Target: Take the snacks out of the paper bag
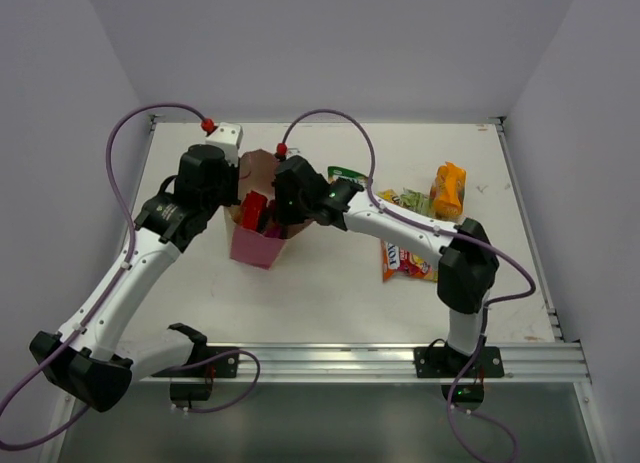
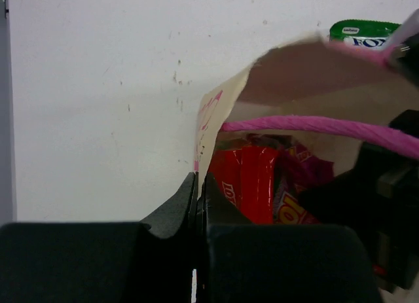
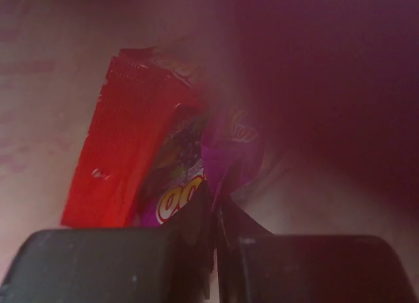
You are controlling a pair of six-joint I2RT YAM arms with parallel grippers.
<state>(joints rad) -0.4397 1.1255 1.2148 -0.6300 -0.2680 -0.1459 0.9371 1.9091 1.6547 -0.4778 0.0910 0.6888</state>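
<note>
The pink paper bag (image 1: 258, 245) stands upright on the left part of the table. My left gripper (image 1: 228, 205) is shut on the bag's left wall; the left wrist view shows its jaws (image 2: 198, 182) pinching the wall's edge (image 2: 211, 120). A red packet (image 2: 250, 178) and a magenta-purple packet (image 2: 300, 185) sit inside, under the pink cord handle (image 2: 327, 127). My right gripper (image 1: 282, 209) reaches down into the bag. In the right wrist view it (image 3: 217, 189) is shut on the edge of the magenta-purple packet (image 3: 196, 172), beside the red packet (image 3: 124, 152).
Other snacks lie on the table right of the bag: a green packet (image 1: 347, 173), small yellow and green candy packs (image 1: 405, 198), an orange packet (image 1: 449, 190) and a red-yellow packet (image 1: 405, 261). White walls enclose the table on three sides.
</note>
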